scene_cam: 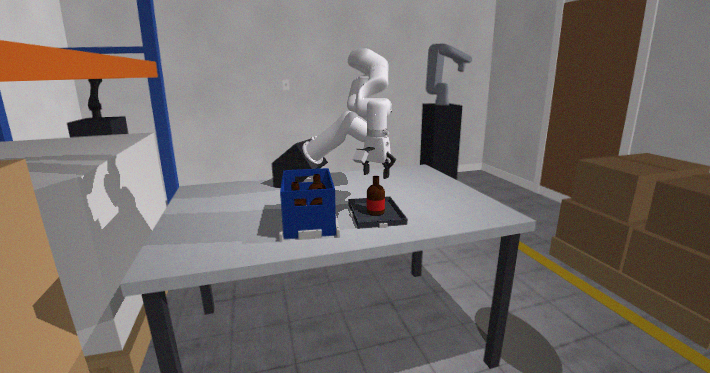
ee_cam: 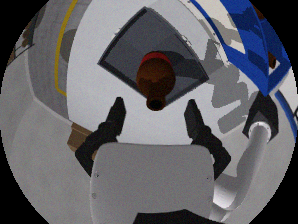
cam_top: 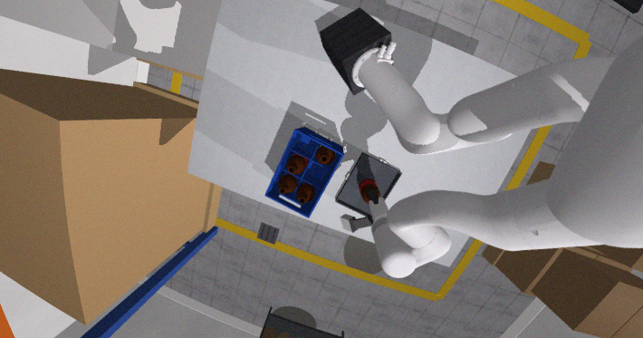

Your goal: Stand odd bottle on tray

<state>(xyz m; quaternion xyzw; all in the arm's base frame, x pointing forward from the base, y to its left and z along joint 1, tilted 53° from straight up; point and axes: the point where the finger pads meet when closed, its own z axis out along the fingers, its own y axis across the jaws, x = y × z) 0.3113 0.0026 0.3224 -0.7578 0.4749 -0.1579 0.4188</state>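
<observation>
Top view: the fingers are obscured by the arm [cam_top: 421,211] [scene_cam: 377,115] and cannot be assessed here; beside their position, a brown bottle with a red band [cam_top: 370,188] [scene_cam: 376,200] [ee_cam: 156,79] stands inside the tray [cam_top: 389,175] [scene_cam: 399,215] [ee_cam: 125,50]. Farther from the fingers, past the tray, the blue crate [cam_top: 327,184] [scene_cam: 307,218] [ee_cam: 250,67] has four brown bottles [cam_top: 305,193] [scene_cam: 317,184] in four of its six compartments, one in each. Exterior view: the fingers [scene_cam: 387,170] are spread fully apart, pointing down, with nothing in their hold. Directly below them, separated from the fingertips by a visible gap, the banded bottle is upright on the tray. Tray and crate both sit level on the tabletop [scene_cam: 450,203] [cam_top: 254,66] [ee_cam: 90,75], the crate below the fingers and off to picture left. Wrist view: the fingers are wide open, one on either side of the bottle's mouth as seen from here, neither touching it. The tray spreads out beyond the fingertips; part of the crate shows past the picture-right finger. Neck thickness cannot be verified from these views.
</observation>
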